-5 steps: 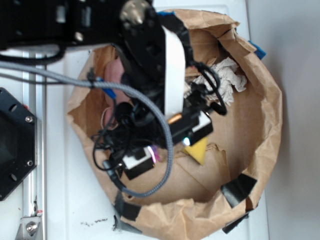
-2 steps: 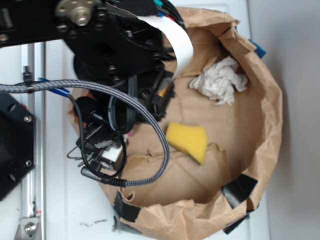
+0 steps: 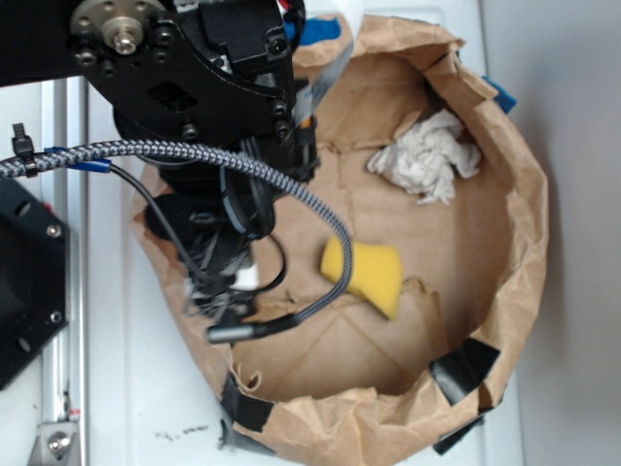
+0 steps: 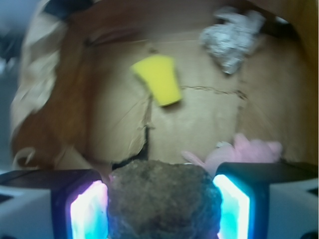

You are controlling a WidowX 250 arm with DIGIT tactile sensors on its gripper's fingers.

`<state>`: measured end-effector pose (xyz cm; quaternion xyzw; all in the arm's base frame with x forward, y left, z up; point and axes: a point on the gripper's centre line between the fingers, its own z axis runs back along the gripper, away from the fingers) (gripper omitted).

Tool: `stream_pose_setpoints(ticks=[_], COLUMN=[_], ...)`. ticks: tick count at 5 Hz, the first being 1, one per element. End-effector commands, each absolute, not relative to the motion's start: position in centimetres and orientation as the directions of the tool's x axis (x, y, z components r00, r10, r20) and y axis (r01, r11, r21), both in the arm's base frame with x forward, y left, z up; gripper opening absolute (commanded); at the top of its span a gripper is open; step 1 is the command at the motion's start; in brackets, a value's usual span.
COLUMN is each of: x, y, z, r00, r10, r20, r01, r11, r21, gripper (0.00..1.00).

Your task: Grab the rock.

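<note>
The rock [image 4: 164,199], dark grey-brown and rough, fills the gap between my gripper's [image 4: 160,196] two glowing pads [image 4: 89,211] in the wrist view. Both pads press against its sides, so the gripper is shut on the rock, held above the brown paper floor. In the exterior view the black arm [image 3: 194,97] and its cables hang over the left side of the paper bag [image 3: 529,223]. There they hide the gripper's fingers and the rock.
A yellow sponge [image 3: 369,272] lies mid-bag on the floor. Crumpled white paper [image 3: 427,160] sits at the far right rim. A pink soft toy [image 4: 244,152] lies just beyond the right finger. Black tape patches [image 3: 464,367] mark the bag's near rim.
The arm has swung from the bag's middle to its left side, uncovering the yellow sponge and the crumpled paper.
</note>
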<state>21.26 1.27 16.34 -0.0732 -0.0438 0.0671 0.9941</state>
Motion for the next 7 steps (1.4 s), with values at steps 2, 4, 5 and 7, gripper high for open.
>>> stream_pose_setpoints(ticks=[2, 4, 5, 7], x=[26.4, 27.5, 27.5, 27.5], y=[-0.4, -4.3, -5.1, -4.9], z=[17.6, 16.1, 15.9, 15.9], r00=[0.960, 0.990, 0.993, 0.992], r10=[0.256, 0.123, 0.094, 0.091], r20=[0.112, 0.062, 0.073, 0.093], r01=[-0.240, -0.119, -0.090, -0.087], r11=[0.961, 0.990, 0.994, 0.995], r21=[-0.138, -0.070, -0.059, -0.045], gripper=[0.00, 0.00, 0.00, 0.00])
